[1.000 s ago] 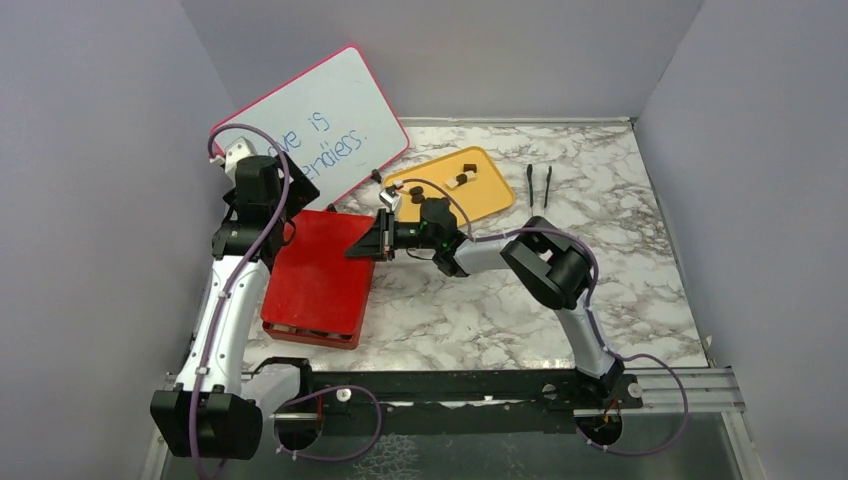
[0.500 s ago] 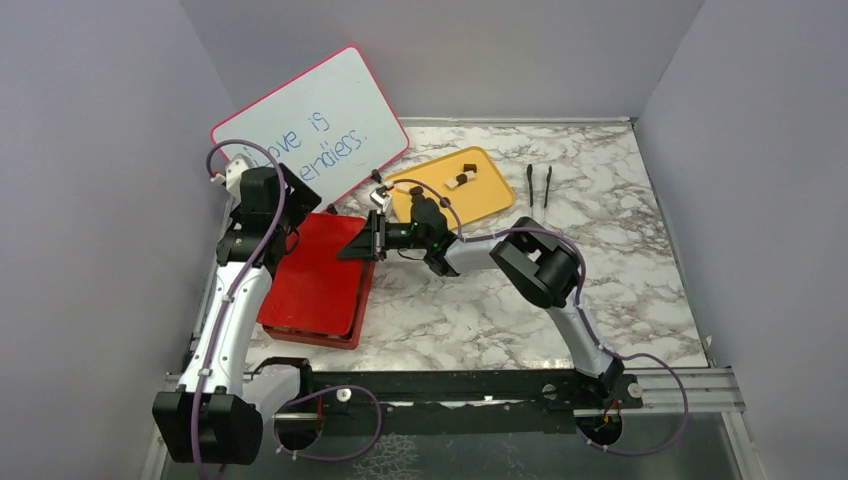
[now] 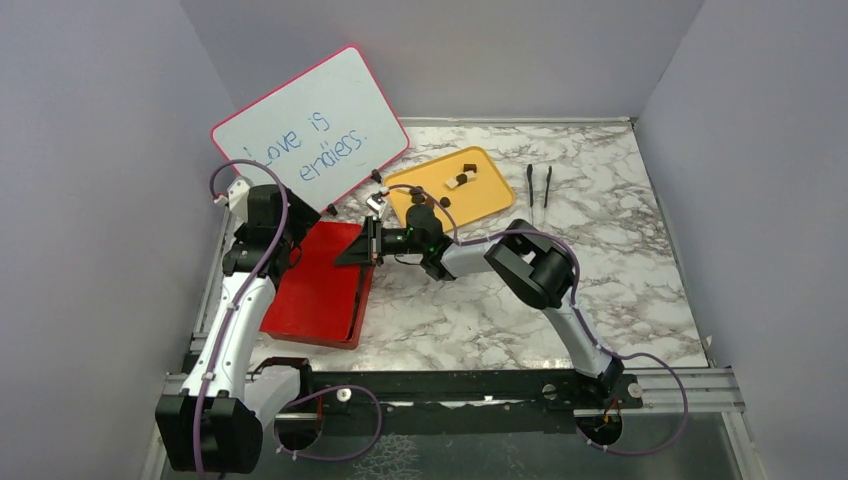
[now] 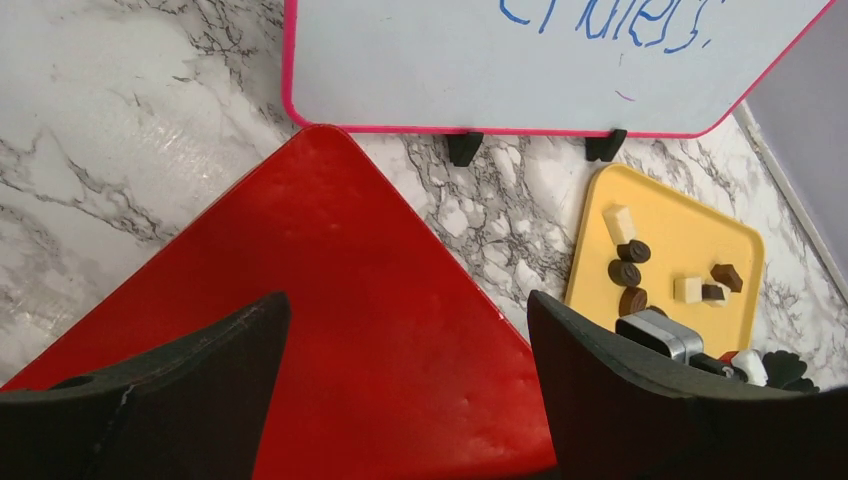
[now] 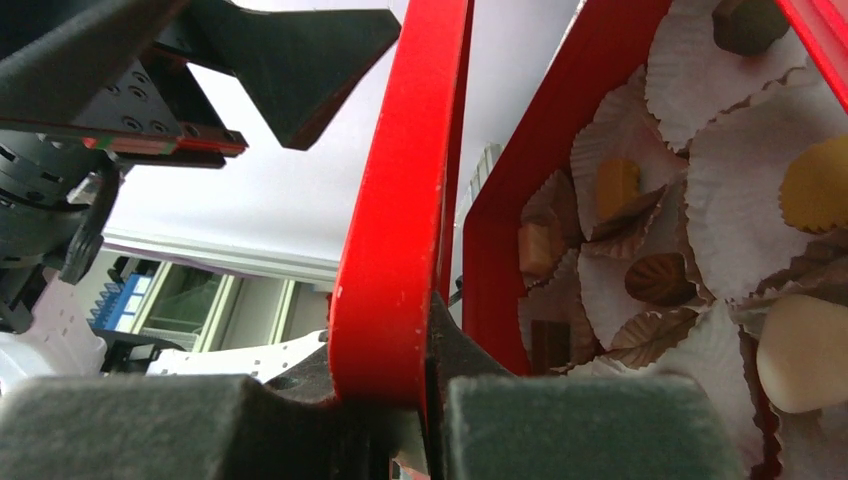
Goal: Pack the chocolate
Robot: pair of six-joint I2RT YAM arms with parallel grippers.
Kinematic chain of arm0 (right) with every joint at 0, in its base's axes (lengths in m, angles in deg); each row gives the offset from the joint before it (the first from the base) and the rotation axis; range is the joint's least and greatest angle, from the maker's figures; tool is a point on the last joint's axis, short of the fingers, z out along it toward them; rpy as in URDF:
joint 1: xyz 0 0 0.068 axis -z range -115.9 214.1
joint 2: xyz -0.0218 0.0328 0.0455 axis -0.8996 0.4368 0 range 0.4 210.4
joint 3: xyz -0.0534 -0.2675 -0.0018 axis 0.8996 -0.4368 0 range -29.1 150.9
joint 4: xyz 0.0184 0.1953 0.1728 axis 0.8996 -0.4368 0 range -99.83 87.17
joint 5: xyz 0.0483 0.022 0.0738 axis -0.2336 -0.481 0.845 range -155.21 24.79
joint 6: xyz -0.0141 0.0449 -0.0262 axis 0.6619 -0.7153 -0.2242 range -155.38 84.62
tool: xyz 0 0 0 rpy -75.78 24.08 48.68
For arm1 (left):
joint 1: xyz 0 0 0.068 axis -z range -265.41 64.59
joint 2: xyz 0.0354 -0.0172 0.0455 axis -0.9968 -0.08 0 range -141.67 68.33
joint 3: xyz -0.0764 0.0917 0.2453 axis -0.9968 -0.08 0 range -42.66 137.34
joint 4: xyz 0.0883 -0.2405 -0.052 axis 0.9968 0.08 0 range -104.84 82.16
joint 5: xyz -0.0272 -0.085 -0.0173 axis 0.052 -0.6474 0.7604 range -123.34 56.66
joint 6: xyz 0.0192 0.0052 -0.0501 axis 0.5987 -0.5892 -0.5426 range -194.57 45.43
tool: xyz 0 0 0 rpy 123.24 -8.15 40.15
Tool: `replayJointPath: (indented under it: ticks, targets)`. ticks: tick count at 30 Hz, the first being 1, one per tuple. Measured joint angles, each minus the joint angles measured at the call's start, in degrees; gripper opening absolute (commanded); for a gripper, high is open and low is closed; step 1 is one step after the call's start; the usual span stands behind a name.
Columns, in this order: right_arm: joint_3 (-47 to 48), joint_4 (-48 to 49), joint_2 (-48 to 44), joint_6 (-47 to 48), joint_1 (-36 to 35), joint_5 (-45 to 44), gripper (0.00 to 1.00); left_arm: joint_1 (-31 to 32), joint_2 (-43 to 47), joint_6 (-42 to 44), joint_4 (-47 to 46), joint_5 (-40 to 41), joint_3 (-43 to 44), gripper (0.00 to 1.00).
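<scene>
A red box lid point(image 3: 318, 280) lies tilted over its red base at the left. My right gripper point(image 3: 364, 250) is shut on the lid's right edge point(image 5: 400, 330) and holds it ajar. In the gap the right wrist view shows the base's wall point(image 5: 560, 130), with white paper cups and chocolate pieces point(image 5: 660, 278) in brown, tan and cream. More chocolate point(image 3: 462, 178) lies on the yellow tray point(image 3: 492, 198). It also shows in the left wrist view point(image 4: 625, 272). My left gripper point(image 4: 405, 300) is open and empty just above the lid point(image 4: 330, 300).
A pink-rimmed whiteboard point(image 3: 320, 130) leans at the back left, on small black feet. Black tweezers point(image 3: 538, 185) lie to the right of the tray. Grey walls close in the marble table on three sides.
My right gripper has moved left with the lid's edge, and the lid sits more over the base. My left arm has come nearer and lower, over the lid.
</scene>
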Motion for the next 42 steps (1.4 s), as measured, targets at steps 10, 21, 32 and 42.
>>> replayJointPath:
  ticks: [10,21,32,42]
  targets:
    - [-3.0,0.9,0.2,0.3,0.0,-0.3,0.09,0.0,0.0,-0.3,-0.4,1.2,-0.2,0.88]
    - [-3.7,4.1,0.7,-0.8,0.5,-1.0,0.09,0.0,-0.5,-0.4,-0.6,1.3,-1.6,0.88]
    - [-7.0,7.0,1.3,-1.5,1.2,-2.5,0.09,0.0,-0.5,-0.9,-1.1,2.7,-1.9,0.84]
    - [-7.3,8.5,1.9,-1.9,1.7,-3.1,0.09,0.0,-2.8,-2.1,-2.0,4.6,-4.1,0.84]
